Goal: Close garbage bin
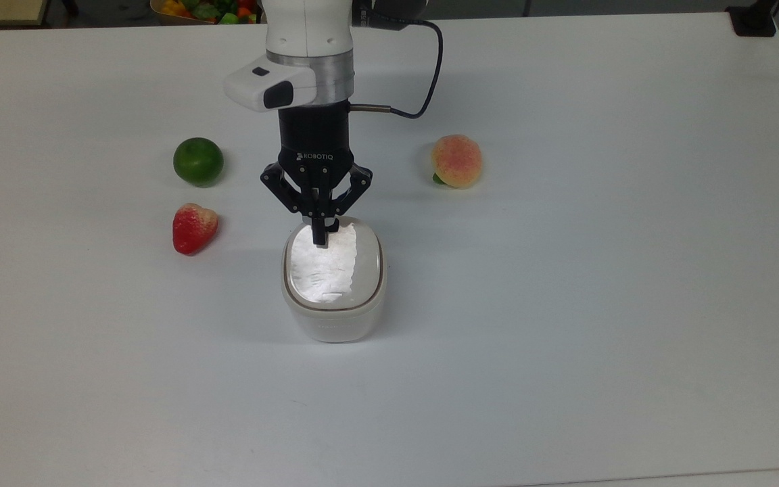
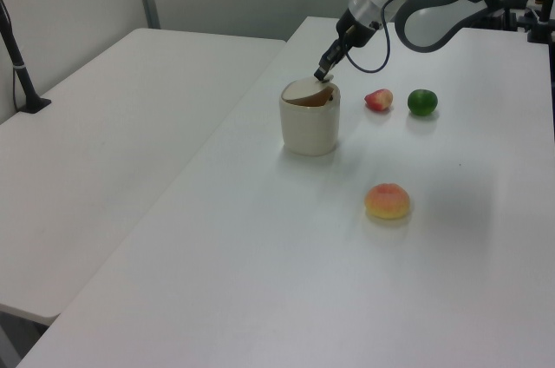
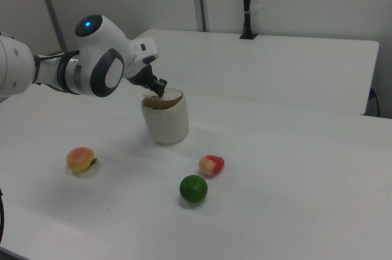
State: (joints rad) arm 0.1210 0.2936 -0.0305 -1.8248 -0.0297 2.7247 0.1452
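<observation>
The garbage bin [image 1: 333, 321] is a small white rounded-square tub standing mid-table. Its beige lid [image 1: 333, 269] lies almost flat over the opening and glares with reflected light. In the left view the lid [image 2: 305, 88] is still tilted, with a dark gap under its raised edge; the right view shows the same on the bin [image 3: 165, 122]. My gripper [image 1: 320, 237] points down with its fingers shut together, the tips resting on the lid's far edge. It is also seen at the bin's rim in the left view [image 2: 323, 77] and the right view [image 3: 160, 92].
A green lime [image 1: 198, 161] and a red strawberry [image 1: 193, 227] lie on the top view's left of the bin. A peach [image 1: 456, 160] lies on the top view's right. A black cable [image 1: 430, 74] loops off the wrist. A bowl of coloured items [image 1: 203, 9] sits at the table's far edge.
</observation>
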